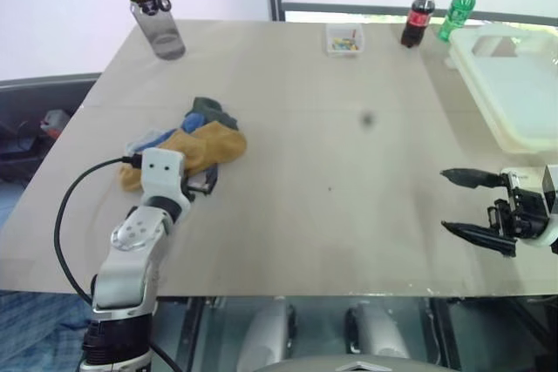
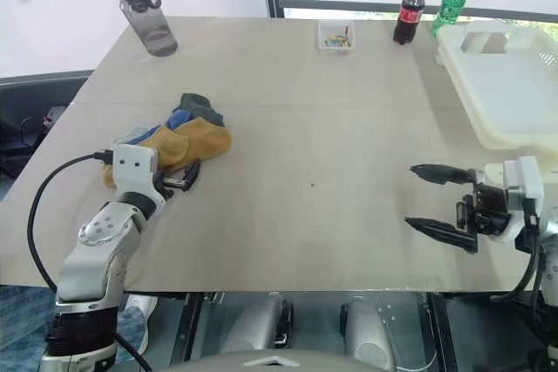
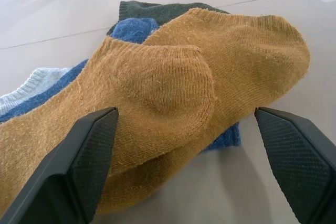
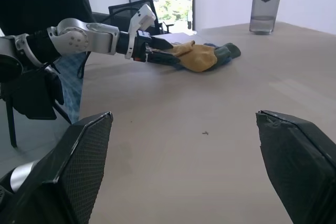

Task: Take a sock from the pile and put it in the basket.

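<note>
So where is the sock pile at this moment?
In the head views the pile lies on the table's left half, with the open left gripper right at its near edge.

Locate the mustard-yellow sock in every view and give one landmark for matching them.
Left eye view: mustard-yellow sock left of centre, on top of the pile, just ahead of the left gripper.
Right eye view: same spot.
Left wrist view: centre, between the fingers.
Right wrist view: upper middle.
Shared landmark: the grey water bottle beyond the pile.

Bright daylight, soft shadows — perhaps window-lit
</note>
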Available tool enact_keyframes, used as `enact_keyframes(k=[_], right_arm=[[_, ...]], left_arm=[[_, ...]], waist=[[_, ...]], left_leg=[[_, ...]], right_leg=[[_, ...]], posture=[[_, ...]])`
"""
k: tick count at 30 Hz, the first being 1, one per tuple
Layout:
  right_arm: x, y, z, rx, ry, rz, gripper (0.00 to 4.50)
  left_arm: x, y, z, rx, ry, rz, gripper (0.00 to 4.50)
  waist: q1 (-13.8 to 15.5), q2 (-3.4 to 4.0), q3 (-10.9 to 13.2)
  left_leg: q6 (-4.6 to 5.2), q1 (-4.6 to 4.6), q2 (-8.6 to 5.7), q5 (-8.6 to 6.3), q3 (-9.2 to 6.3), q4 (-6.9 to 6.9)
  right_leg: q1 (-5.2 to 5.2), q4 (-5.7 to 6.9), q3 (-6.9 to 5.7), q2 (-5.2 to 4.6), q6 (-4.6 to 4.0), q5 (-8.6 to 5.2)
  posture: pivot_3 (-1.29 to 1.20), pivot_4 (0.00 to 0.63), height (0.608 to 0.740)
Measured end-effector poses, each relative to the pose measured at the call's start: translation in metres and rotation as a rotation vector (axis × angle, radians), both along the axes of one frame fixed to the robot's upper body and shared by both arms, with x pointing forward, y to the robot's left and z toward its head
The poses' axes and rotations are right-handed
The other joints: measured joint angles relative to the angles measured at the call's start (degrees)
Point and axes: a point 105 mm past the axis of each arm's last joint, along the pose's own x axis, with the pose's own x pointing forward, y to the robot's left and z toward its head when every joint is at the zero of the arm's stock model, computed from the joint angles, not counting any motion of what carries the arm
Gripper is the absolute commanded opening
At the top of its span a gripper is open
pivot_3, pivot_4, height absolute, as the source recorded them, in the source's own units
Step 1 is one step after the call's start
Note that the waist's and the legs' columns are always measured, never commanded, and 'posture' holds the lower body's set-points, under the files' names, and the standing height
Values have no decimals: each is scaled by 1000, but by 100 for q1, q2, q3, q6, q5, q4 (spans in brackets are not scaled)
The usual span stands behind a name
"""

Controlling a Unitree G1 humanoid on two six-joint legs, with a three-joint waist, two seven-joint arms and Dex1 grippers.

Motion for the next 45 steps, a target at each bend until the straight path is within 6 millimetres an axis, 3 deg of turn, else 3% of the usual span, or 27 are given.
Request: enact_keyframes(k=[10, 20, 31, 40, 45], right_arm=[[-1, 0, 1, -19, -34, 4, 4495], [0, -3, -5, -34, -20, -15, 4500], [-1, -2, -9, -30, -17, -13, 4500], [0, -1, -10, -33, -14, -21, 4500], [1, -1, -10, -30, -13, -29, 4500]], left_arm=[[1, 0, -3, -12, 8, 11, 4447], [4, 3, -3, 17, -2, 30, 37], [3, -8, -1, -17, -23, -53, 37], [0, -73, 26, -145, -39, -299, 37], [-5, -101, 12, -138, 65, -406, 37]], waist=[[0, 0, 0], [1, 0, 0], [3, 0, 0], [-2, 0, 0], [-2, 1, -1]], left_leg=[[0, 0, -1, 0, 0, 0], [-1, 0, -1, 1, 0, 0], [-2, -1, -1, 1, 0, 0], [-4, -2, -4, 2, -1, 2], [-3, -1, -4, 2, 0, 3]], right_leg=[[0, 0, -1, -4, 0, 0], [0, 0, -1, -5, 0, 0], [0, 0, -2, -7, 0, 0], [1, 1, -3, -6, 0, 0], [1, 2, 0, 22, 0, 0]], posture=[[0, 150, 740], [0, 150, 740], [0, 150, 740], [0, 150, 740], [0, 150, 740]])
